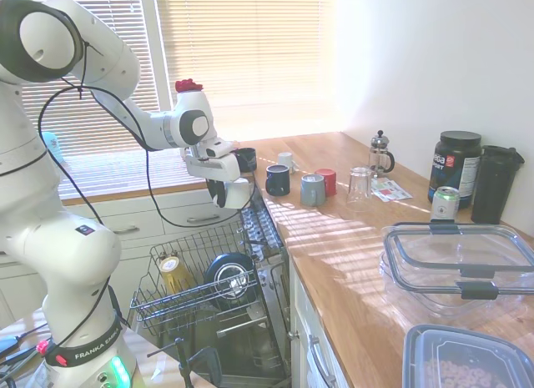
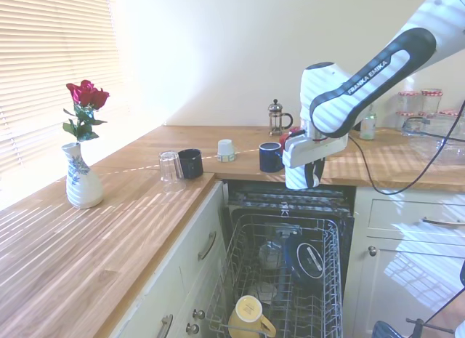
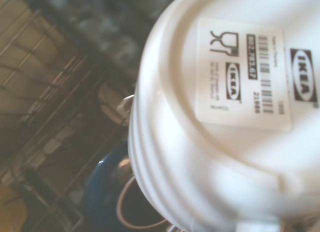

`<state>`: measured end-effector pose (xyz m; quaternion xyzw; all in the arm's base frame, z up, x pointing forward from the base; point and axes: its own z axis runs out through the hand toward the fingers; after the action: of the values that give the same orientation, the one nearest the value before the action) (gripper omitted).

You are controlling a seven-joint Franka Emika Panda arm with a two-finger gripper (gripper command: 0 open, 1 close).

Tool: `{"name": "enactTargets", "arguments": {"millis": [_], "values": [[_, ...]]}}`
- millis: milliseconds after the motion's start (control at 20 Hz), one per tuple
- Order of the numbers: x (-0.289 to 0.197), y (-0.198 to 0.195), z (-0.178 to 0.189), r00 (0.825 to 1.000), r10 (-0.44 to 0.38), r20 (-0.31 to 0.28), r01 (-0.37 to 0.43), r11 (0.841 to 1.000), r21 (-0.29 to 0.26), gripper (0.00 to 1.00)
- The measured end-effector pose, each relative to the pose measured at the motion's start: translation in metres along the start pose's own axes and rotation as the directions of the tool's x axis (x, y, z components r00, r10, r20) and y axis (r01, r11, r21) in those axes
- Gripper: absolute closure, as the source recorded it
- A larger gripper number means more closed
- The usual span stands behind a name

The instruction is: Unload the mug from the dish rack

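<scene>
On the wooden counter (image 1: 350,238) stood a navy mug (image 1: 277,180), a grey-blue mug (image 1: 313,189), a red mug (image 1: 327,181), an upturned glass (image 1: 360,186), a French press (image 1: 380,153), a dark tub (image 1: 455,168) and a can (image 1: 445,204). A vase (image 2: 81,178) held a red rose (image 2: 86,95).

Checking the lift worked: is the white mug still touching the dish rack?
Apart. The second exterior view shows the mug in the gripper, clear above the dish rack.
</scene>
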<state>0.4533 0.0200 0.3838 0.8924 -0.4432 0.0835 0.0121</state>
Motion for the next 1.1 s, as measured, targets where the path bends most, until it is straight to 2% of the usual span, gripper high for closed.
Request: {"name": "enactTargets", "arguments": {"millis": [200, 500, 850, 1100], "values": [[0.046, 0.022, 0.005, 0.999, 0.020, 0.025, -0.020, 1.000, -0.015, 1.00], [0.110, 0.019, 0.013, 0.997, 0.042, 0.057, -0.038, 0.998, -0.058, 1.00], [0.141, -0.004, 0.035, 0.996, 0.020, 0.090, -0.010, 0.994, -0.107, 1.00], [0.155, -0.016, 0.042, 0.996, 0.013, 0.093, -0.002, 0.993, -0.116, 1.00]]}}
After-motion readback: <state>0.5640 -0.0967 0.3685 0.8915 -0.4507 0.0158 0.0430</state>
